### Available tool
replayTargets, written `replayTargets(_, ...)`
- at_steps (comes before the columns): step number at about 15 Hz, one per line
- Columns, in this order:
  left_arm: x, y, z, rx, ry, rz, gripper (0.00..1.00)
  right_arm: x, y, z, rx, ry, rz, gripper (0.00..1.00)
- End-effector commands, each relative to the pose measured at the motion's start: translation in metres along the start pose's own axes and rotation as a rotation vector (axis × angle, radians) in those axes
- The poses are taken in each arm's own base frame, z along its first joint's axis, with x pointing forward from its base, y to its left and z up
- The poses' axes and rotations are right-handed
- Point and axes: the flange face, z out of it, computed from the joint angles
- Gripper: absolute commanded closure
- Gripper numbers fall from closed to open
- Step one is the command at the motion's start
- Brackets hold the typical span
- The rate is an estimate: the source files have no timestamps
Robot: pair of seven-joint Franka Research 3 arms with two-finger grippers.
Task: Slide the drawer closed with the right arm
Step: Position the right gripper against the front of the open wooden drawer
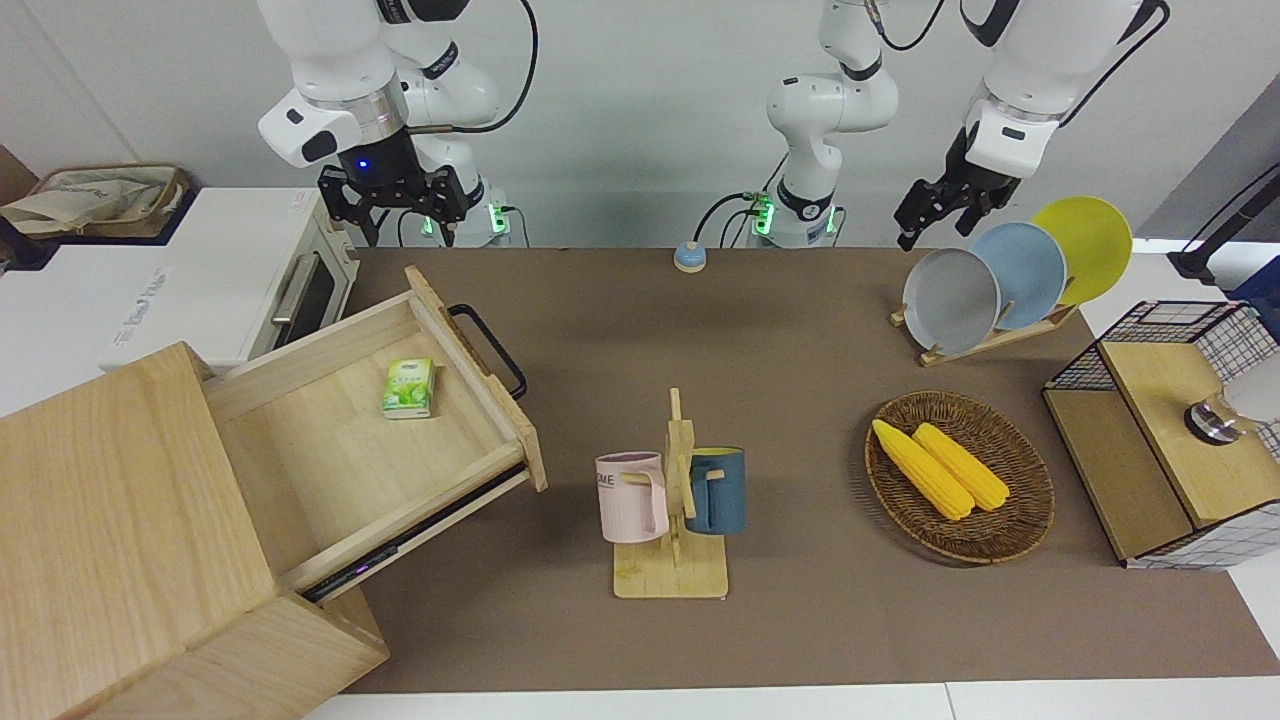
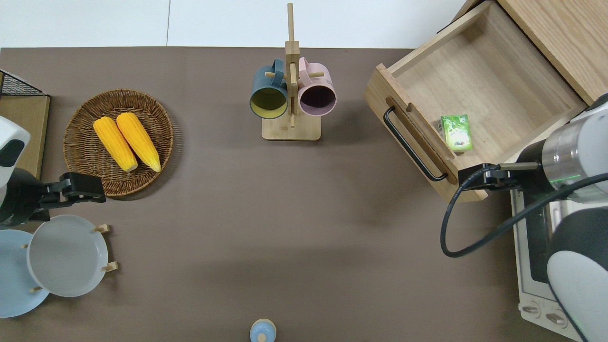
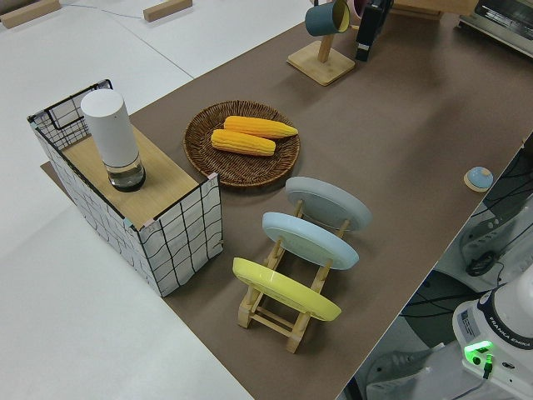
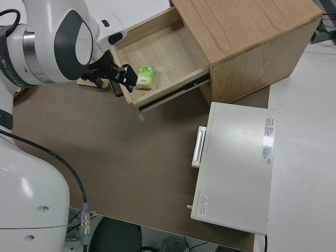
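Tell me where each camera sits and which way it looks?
Front: across the table, facing both arms; open drawer, right gripper.
Overhead: straight down; drawer, both grippers.
Left side: raised at the left arm's end, along the table; corn basket.
Right side: above the right arm; drawer, toaster oven.
Shared: the green box appears in three views.

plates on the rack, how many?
3, standing in a row on the wooden rack at the left arm's end: grey plate, blue plate, yellow plate. None look hidden.
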Motion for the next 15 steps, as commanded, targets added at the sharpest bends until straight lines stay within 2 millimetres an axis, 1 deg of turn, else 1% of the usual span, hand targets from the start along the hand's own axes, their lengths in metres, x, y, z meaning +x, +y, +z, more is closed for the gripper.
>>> replayTargets(1,-0.004,-0.003,-0.005,0.000,-0.003,0.006,0.01,-0.004,0.003,0.000,0.026,-0.030,0.046,0.017)
replayTargets(3,-0.004,-0.003,-0.005,0.000,-0.003,0.006,0.01,-0.004,0.003,0.000,0.025,-0.031,0.051,0.030)
replayTargets(6,-0.004,-0.003,-0.005,0.000,-0.003,0.006,0.01,-0.005,0.003,0.001,0.022,-0.045,0.051,0.186)
replayTargets(7,-0.004,-0.003,-0.005,0.000,-0.003,0.006,0.01,-0.006,0.003,0.001,0.021,-0.051,0.051,0.284)
replayTargets(8,-0.004,-0.003,-0.005,0.000,-0.003,0.006,0.01,-0.007,0.003,0.003,0.018,-0.063,0.059,0.407)
replayTargets(10,-0.004,-0.003,-0.004,0.001,-0.005,0.006,0.01,-0.008,0.000,0.001,0.016,-0.061,0.133,0.658)
replayTargets(11,-0.004,-0.003,-0.004,0.001,-0.005,0.006,0.01,-0.009,-0.003,-0.004,0.018,-0.053,0.179,0.761)
replayTargets(12,-0.004,-0.003,-0.005,0.000,-0.003,0.006,0.01,-0.010,-0.006,-0.005,0.018,-0.050,0.213,0.826)
replayTargets(13,-0.004,-0.003,-0.004,0.001,-0.005,0.006,0.01,-0.010,-0.009,-0.005,0.018,-0.051,0.232,0.864)
replayTargets(14,-0.004,-0.003,-0.004,0.001,-0.005,0.006,0.01,-0.012,-0.013,-0.006,0.021,-0.052,0.264,0.875)
replayTargets(15,-0.004,-0.003,-0.005,0.000,-0.003,0.006,0.01,-0.016,-0.023,-0.007,0.035,-0.058,0.317,0.875)
